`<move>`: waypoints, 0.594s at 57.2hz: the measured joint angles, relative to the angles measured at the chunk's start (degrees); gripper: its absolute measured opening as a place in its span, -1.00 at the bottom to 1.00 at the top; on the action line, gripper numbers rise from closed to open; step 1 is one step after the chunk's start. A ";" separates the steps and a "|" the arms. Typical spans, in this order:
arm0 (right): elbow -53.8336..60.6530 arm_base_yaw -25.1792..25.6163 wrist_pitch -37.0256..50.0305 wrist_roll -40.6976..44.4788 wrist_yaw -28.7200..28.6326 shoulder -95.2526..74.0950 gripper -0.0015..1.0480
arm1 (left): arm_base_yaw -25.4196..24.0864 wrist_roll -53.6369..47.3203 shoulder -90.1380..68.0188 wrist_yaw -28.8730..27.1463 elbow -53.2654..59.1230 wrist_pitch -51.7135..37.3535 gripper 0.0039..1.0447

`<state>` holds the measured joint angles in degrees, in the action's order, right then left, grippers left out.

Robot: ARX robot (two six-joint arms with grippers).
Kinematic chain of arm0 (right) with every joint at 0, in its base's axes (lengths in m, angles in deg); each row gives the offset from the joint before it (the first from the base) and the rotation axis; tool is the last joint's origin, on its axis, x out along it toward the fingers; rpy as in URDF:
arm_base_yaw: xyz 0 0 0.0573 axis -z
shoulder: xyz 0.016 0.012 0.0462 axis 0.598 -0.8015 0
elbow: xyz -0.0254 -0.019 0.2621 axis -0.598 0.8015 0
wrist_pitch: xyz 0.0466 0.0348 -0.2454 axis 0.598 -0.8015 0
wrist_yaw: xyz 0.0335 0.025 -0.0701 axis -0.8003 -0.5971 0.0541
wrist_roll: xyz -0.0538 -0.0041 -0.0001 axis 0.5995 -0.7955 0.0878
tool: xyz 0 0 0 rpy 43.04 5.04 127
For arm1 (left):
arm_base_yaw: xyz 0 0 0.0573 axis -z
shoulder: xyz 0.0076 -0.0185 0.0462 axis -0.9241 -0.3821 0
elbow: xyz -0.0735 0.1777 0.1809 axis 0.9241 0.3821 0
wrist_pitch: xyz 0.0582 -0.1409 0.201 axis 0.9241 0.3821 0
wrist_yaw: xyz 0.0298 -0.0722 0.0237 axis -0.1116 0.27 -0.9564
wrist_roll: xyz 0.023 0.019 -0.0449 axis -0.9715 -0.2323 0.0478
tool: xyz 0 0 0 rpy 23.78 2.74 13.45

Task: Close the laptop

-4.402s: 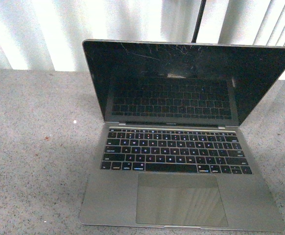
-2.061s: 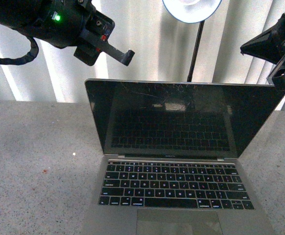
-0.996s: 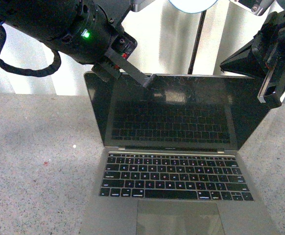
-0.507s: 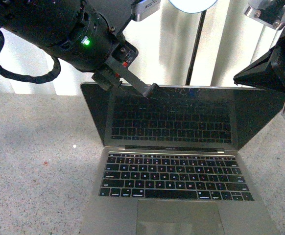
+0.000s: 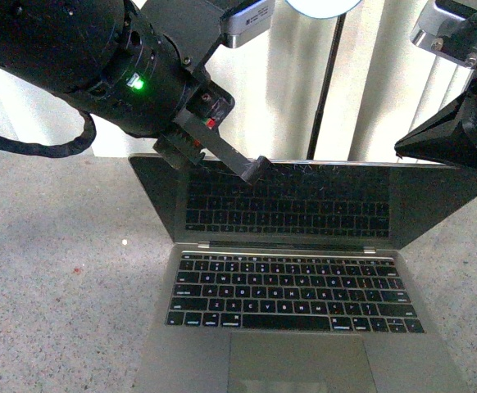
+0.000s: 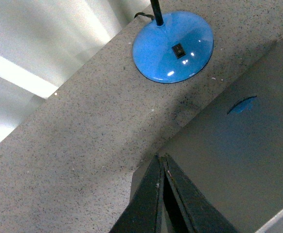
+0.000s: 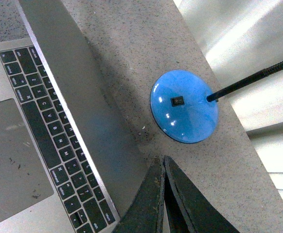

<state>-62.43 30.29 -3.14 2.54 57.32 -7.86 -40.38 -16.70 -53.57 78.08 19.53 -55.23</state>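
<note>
The thin grey-silver aluminium laptop (image 5: 292, 291) sits on the speckled grey stone counter (image 5: 50, 270), near the middle and close to the robot, with its lid now leaning noticeably further forward than half a second ago. The top edge has dropped, and the glossy black screen (image 5: 288, 205) shows as a shallower band above the black keys. The robot's black left hand (image 5: 255, 169) has come down with the lid. Its two fingers are pressed together on nothing, and the tip appears to bear on the lid's top edge left of centre. The black right hand (image 5: 411, 147), likewise pinched flat and empty, hangs by the lid's far right corner; whether it touches cannot be told. Both wrist views show the paired fingers (image 6: 153, 194) meeting in a point just behind the lid. Beyond it, the round glossy blue lamp base (image 7: 184, 112) stands on the far side of the counter. The closing looks well under way but unfinished: the lid is still well clear of the keyboard. More downward push would probably be needed to bring it flat.
</note>
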 joint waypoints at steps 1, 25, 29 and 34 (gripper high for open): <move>0.02 -0.02 -0.02 0.02 0.02 0.00 -0.94 | 0.00 0.04 0.00 0.00 0.09 -0.02 -0.94; 0.66 -1.33 -0.44 1.01 0.26 -0.24 -0.94 | 0.00 1.27 0.48 0.57 3.28 -1.07 -0.94; 1.46 -1.62 -0.39 1.16 0.48 -0.42 -0.94 | 0.02 1.29 0.48 0.59 3.39 -1.22 -0.94; 2.27 -1.88 -0.24 1.25 0.50 -0.55 -0.94 | 0.09 1.29 0.48 0.57 3.43 -1.25 -0.94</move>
<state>-60.15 28.41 -3.38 3.79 57.82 -8.40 -40.29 -15.41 -53.09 78.65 22.96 -56.48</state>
